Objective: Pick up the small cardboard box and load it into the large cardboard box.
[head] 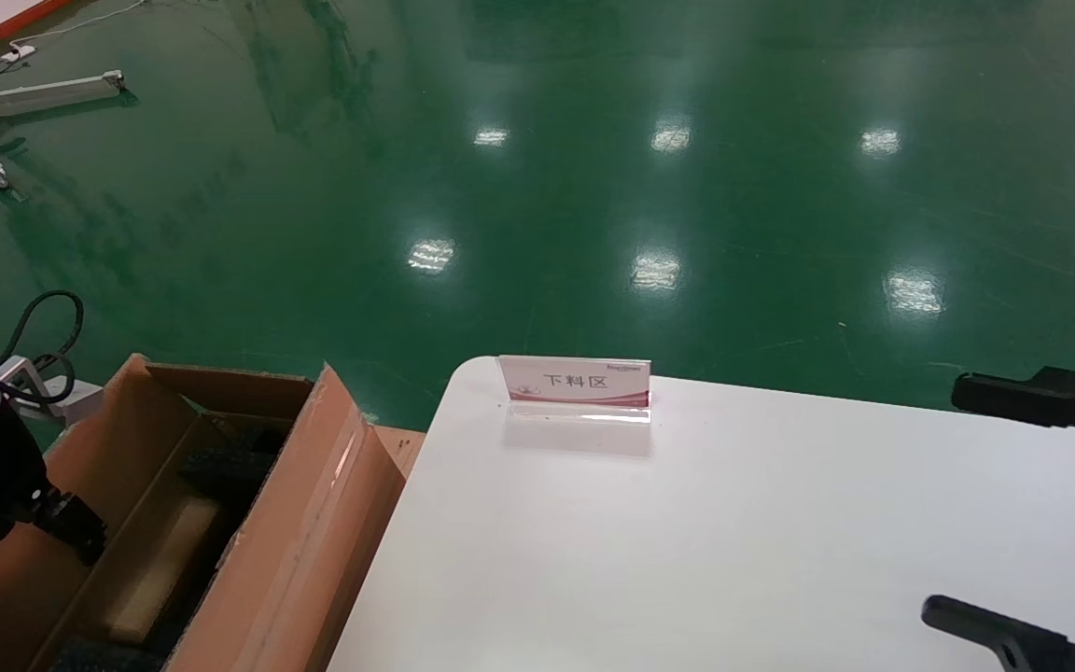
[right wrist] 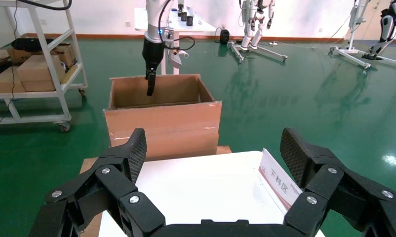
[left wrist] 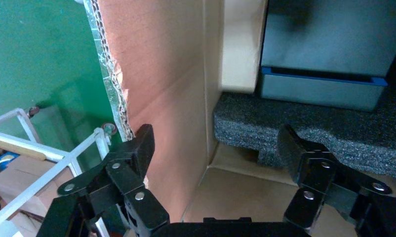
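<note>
Lighting: bright, overhead. Rows of white glare patches on glossy green floor (head: 593, 187); sheen on white table (head: 733, 541). Large cardboard box (head: 220, 523) interior shadowed, contents slightly blurred. Left wrist view dimmer, soft.

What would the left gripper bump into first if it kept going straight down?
Probably the black foam padding or cardboard floor inside the large cardboard box; the left gripper hangs open there, though depth is unclear.

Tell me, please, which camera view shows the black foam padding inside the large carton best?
The left wrist view: the foam padding fills much of it, seen from inside the large cardboard box, past the open left gripper. The head view shows only a dark strip of it. The right wrist view shows none.
</note>
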